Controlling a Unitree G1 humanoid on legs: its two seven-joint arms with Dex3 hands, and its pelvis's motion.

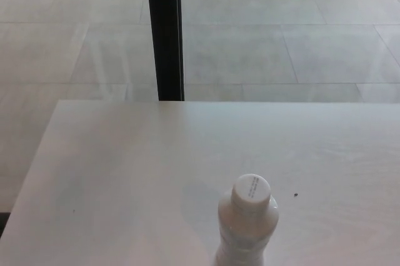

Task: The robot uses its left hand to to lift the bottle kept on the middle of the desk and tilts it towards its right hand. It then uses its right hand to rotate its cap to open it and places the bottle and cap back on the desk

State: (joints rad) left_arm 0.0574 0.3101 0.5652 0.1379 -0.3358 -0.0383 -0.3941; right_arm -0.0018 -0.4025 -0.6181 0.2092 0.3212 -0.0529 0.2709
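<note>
A white plastic bottle (245,231) stands upright on the pale desk (125,172), near the bottom edge of the head view and a little right of centre. Its white cap (251,190) is on, with small printed text on top. The lower part of the bottle is cut off by the frame. Neither of my hands shows in the picture.
The desk's far edge runs across the middle of the view and its left edge slants down at the left. Beyond it lies a tiled floor with a black vertical post (165,32) rising behind the desk. A tiny dark speck (295,194) lies right of the bottle.
</note>
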